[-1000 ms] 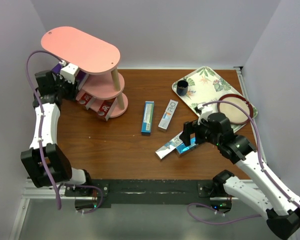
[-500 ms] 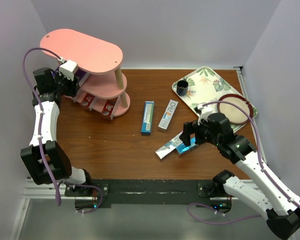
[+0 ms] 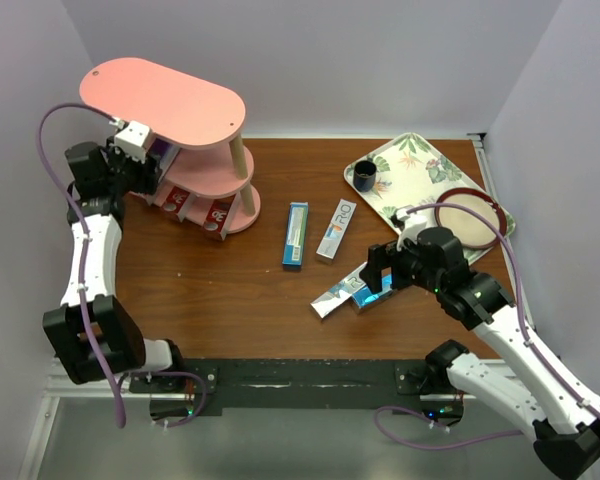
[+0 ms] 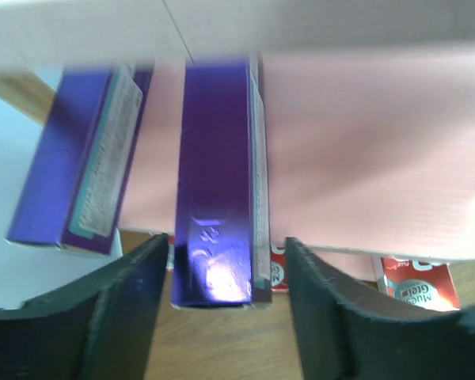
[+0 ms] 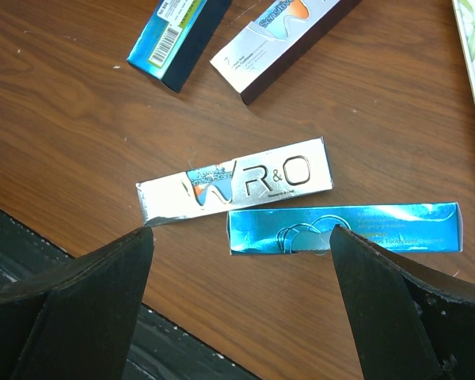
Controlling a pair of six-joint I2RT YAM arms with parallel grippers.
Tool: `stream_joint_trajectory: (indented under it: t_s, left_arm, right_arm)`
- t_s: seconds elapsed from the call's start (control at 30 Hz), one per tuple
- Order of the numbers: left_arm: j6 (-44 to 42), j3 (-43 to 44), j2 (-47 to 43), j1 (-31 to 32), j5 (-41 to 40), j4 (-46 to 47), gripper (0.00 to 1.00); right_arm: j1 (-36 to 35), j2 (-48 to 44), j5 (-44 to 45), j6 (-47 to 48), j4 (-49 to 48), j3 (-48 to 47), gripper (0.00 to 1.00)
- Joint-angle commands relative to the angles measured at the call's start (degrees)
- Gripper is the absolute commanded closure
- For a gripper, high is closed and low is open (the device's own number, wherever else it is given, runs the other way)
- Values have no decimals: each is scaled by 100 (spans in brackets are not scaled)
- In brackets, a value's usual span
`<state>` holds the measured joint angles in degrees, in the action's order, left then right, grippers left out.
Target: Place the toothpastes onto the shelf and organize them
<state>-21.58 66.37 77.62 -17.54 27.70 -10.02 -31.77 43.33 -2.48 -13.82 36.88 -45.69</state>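
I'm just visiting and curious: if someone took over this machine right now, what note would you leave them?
The left gripper is open, its fingers either side of a purple carton lying on the middle tier of the shelf, beside a second purple carton.
The right gripper is open and empty, hovering over a silver R&O carton and a shiny blue carton on the table.
Done: two purple ones shelved, and red cartons on the bottom tier.
Left: four on the table, those two plus a teal carton and a white carton.
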Motion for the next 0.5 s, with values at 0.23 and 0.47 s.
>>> stream_joint_trajectory:
  t_s: [0.23,0.47]
  left_arm:
    - [1559,-695,-1627,5,-642,914,2]
    - [3475,-476,-1873,5,-1908,-69,1]
  right_arm:
    - [-14,-123,28,82,-32,-10,2]
    - [-14,-325,37,55,-6,34,2]
